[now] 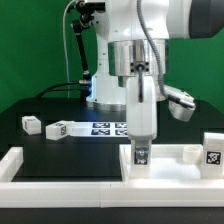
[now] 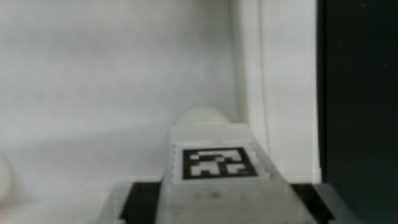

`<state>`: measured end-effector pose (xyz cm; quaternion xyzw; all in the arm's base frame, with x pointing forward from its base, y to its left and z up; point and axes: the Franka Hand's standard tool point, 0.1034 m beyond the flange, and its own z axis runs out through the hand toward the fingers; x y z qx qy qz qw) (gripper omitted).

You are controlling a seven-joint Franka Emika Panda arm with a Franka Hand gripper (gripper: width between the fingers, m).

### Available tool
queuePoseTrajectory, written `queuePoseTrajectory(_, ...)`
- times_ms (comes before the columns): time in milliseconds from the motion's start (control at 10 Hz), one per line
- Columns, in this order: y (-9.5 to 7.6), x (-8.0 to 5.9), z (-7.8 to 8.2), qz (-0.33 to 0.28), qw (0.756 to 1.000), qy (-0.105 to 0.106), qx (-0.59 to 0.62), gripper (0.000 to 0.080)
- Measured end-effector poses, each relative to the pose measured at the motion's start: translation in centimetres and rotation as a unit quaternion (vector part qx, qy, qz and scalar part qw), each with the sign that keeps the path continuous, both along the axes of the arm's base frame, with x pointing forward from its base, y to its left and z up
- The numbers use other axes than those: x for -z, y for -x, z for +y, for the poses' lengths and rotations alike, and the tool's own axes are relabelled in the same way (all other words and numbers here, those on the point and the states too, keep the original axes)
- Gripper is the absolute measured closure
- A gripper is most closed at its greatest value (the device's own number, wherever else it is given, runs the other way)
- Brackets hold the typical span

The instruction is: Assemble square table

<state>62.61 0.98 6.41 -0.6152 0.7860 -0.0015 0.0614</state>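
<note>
1. At the near edge of the black tabletop (image 1: 80,146), toward the exterior view's right, I see the white plastic square panel (image 1: 175,168) with its raised rim, lying flat.
2. Over that panel's end on the exterior view's left, the arm's two-finger tool (image 1: 141,147) points straight down. It is clamped on a short chunky white plastic leg with a black-and-white square tag (image 1: 141,156).
3. The held leg hangs upright with its tag facing the exterior camera. Its lower end sits at the panel's surface. I cannot tell whether it touches.
4. In the wrist view, the held leg (image 2: 217,150) fills the gap in the tool (image 2: 217,196), with a dark finger (image 2: 146,202) tight against each side. The pale panel face (image 2: 107,80) lies behind it, and a strip of black tabletop (image 2: 359,90) runs along one side.
5. A second white tagged leg (image 1: 212,150) stands upright at the panel's end on the exterior view's right. I cannot tell whether it rests on the panel or just behind it.
6. Two more loose legs lie on the tabletop at the exterior view's left, one (image 1: 31,124) near the other (image 1: 66,128). Both are well apart from the panel.
7. The marker board (image 1: 108,127) lies flat behind the tool, between the loose legs and the arm's base.
8. A long white border bar (image 1: 22,160) edges the tabletop on the exterior view's left.
</note>
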Motion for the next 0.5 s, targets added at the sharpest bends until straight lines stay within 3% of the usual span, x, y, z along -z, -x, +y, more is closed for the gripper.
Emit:
queuePoseTrajectory(100,-0.04,0.0,-0.01,-0.004,0.998,-0.007,0.061,0.0511)
queuePoseTrajectory(500,0.12,0.08,-0.17,0.0,0.997,-0.007,0.079,0.0506)
